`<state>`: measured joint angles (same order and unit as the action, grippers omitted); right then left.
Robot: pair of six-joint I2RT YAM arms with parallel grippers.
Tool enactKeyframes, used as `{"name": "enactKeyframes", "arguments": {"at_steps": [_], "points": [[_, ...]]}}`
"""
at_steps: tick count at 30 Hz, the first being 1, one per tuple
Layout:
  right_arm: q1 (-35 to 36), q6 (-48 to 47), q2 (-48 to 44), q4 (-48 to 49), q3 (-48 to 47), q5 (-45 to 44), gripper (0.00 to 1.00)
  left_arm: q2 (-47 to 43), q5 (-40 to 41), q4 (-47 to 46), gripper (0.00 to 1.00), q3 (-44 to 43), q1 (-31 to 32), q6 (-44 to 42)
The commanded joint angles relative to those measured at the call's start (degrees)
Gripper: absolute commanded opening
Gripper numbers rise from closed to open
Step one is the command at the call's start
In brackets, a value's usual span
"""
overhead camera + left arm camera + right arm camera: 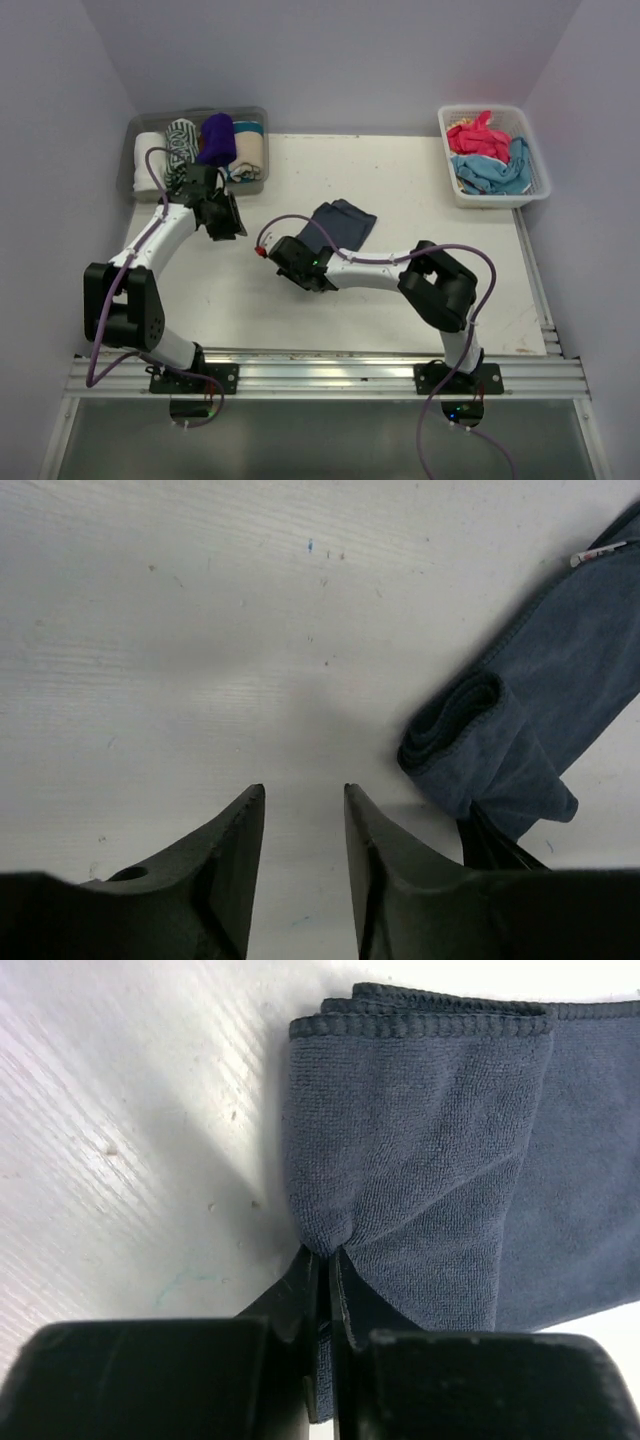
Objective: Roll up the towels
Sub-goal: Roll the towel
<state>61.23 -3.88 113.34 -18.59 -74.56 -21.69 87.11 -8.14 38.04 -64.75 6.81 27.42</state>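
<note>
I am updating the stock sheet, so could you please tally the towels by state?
Rolled, in the clear tub: 4 (white towel, green-patterned towel, purple towel, cream towel)
Folded on the table: 1 (navy towel)
Loose in the white basket: 2 visible (pink towel, light blue towel)
Total: 7

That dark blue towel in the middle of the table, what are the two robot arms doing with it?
They are rolling towels. The right gripper has pinched a folded edge of the navy towel, which lies partly folded on the table. The left gripper hovers beside it, jaws apart and empty. Rolled towels sit in the clear tub at the back left; crumpled towels wait in the white basket at the back right.
</note>
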Motion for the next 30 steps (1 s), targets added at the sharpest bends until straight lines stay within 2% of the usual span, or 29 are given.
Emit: {"name": "enactKeyframes", "arguments": {"at_steps": [1,3,7,10,18,23,30], "points": [[-1.46,1.59,-3.29,3.56,0.47,6.02,0.00,-2.11,-4.41,-3.49,0.45,3.39,-0.39,0.27],[-2.69,2.82,-4.70,3.82,0.73,10.07,0.00,-2.47,-6.88,-4.99,0.62,5.33,-0.22,0.44],[-5.68,7.56,-7.34,4.97,2.40,19.83,0.00,-3.52,-13.63,-10.60,0.84,10.86,0.92,1.49],[-9.02,11.17,-8.13,6.89,3.90,27.83,0.00,-3.44,-15.76,-13.69,0.87,12.89,2.86,2.99],[-17.72,19.60,-6.29,9.62,3.37,46.20,0.00,-1.42,-17.96,-23.26,0.87,15.97,7.43,8.61],[-22.98,26.37,-3.40,8.75,0.13,58.76,0.00,-0.10,-18.58,-24.68,0.86,15.53,8.31,9.06],[-26.25,32.35,-0.58,12.78,0.38,66.16,0.00,2.01,-18.14,-26.34,0.88,13.07,9.19,9.76]]}}
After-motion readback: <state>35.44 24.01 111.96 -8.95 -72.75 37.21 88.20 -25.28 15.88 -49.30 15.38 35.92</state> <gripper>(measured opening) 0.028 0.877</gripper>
